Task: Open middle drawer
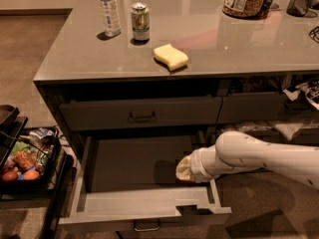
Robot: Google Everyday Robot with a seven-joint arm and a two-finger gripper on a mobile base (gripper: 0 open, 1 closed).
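Hanging inside the right-hand part of the middle drawer (124, 203), the claw (183, 169) is pointing in over the dark floor, and I am unable to tell whether it is spread or pressed together. The drawer is sitting pulled well out beneath the shut top drawer (142, 114), its front lying near the bottom of the view. It is looking stiff, smooth-faced and probably easy-running, so the small handle (147, 227) at mid-front is seeming the best place to hook it.
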